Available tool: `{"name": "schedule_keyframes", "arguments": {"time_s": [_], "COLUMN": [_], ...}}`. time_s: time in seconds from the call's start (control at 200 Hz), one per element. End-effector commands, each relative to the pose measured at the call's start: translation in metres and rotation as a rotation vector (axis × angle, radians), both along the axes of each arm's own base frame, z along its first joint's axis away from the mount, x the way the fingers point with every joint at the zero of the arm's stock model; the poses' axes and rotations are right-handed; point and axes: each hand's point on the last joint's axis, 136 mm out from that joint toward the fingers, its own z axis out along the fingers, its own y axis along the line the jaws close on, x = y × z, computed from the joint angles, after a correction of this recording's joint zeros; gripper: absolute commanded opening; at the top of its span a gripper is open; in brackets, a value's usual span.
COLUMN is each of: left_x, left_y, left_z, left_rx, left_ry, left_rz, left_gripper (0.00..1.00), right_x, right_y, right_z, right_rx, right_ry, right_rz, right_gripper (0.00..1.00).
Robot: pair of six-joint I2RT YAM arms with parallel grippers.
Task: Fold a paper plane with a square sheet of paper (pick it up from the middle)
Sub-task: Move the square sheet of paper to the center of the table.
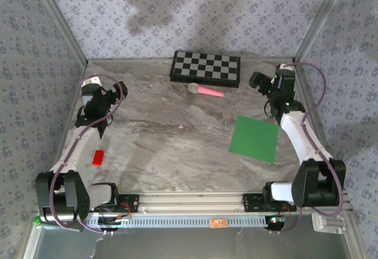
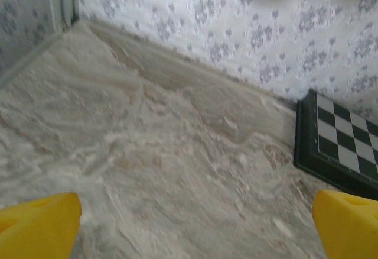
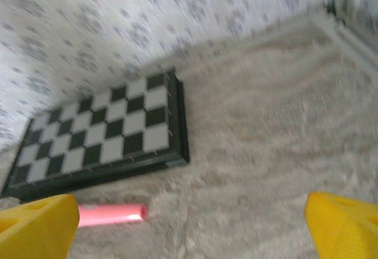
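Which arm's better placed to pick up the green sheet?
Right. The sheet lies flat on the right side of the table, near the open right end effector; the left end effector, also open, is far across the table.

From the overhead view I see the square sheet of paper lying flat and unfolded on the right half of the table. It is bright green, matte and unmarked. It sits slightly skewed, its edges turned a little off the table's edges. I can make out no crease, though the view is coarse.
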Motion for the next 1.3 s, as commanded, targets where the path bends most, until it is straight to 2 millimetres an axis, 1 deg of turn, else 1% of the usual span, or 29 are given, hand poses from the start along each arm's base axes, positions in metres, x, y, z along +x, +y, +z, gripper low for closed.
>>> {"name": "schedule_keyframes", "arguments": {"time_s": [0.0,0.08,0.17,0.265,0.33,0.435,0.54,0.665,0.725,0.865,0.954,1.074,1.129,1.139,1.154,1.184,1.259,1.294], "left_x": [-0.004,-0.004,-0.005,-0.008,-0.008,-0.008,-0.007,-0.008,-0.009,-0.011,-0.011,-0.01,-0.009,-0.009,-0.009,-0.009,-0.008,-0.008], "left_y": [-0.023,-0.033,-0.039,-0.043,-0.046,-0.051,-0.054,-0.056,-0.055,-0.055,-0.055,-0.057,-0.059,-0.059,-0.06,-0.062,-0.067,-0.07], "left_z": [-0.013,-0.018,-0.021,-0.026,-0.029,-0.032,-0.033,-0.034,-0.035,-0.037,-0.037,-0.037,-0.039,-0.039,-0.04,-0.04,-0.042,-0.043], "left_rx": [-0.104,-0.128,-0.138,-0.129,-0.124,-0.126,-0.131,-0.128,-0.126,-0.119,-0.12,-0.122,-0.128,-0.129,-0.132,-0.136,-0.141,-0.144], "left_ry": [0.098,0.125,0.141,0.164,0.175,0.182,0.189,0.191,0.196,0.209,0.21,0.211,0.22,0.221,0.227,0.233,0.255,0.267], "left_rz": [-0.102,-0.149,-0.18,-0.195,-0.208,-0.234,-0.244,-0.246,-0.242,-0.241,-0.24,-0.243,-0.247,-0.249,-0.25,-0.256,-0.271,-0.276], "left_gripper": [1.0,1.0,1.0,1.0,1.0,1.0,1.0,1.0,1.0,1.0,1.0,1.0,1.0,1.0,1.0,1.0,1.0,1.0], "right_x": [-0.028,-0.044,-0.069,-0.093,-0.103,-0.113,-0.117,-0.118,-0.117,-0.103,-0.091,-0.074,-0.066,-0.067,-0.059,-0.053,-0.044,-0.04], "right_y": [-0.004,-0.009,-0.015,-0.011,-0.007,0.004,0.017,0.04,0.055,0.097,0.132,0.184,0.213,0.217,0.229,0.247,0.283,0.297], "right_z": [-0.067,-0.092,-0.122,-0.154,-0.167,-0.18,-0.19,-0.206,-0.212,-0.216,-0.215,-0.217,-0.216,-0.22,-0.214,-0.214,-0.213,-0.213], "right_rx": [0.092,0.107,0.149,0.177,0.177,0.16,0.147,0.156,0.157,0.174,0.209,0.259,0.294,0.294,0.317,0.341,0.379,0.391], "right_ry": [0.28,0.367,0.495,0.615,0.665,0.695,0.716,0.764,0.781,0.786,0.764,0.744,0.732,0.739,0.722,0.716,0.722,0.722], "right_rz": [-0.07,-0.12,-0.203,-0.249,-0.263,-0.274,-0.294,-0.307,-0.298,-0.251,-0.201,-0.142,-0.114,-0.11,-0.094,-0.067,-0.02,0.0], "right_gripper": [1.0,1.0,1.0,1.0,1.0,1.0,1.0,1.0,1.0,1.0,1.0,1.0,1.0,1.0,1.0,0.99,0.99,0.98]}}
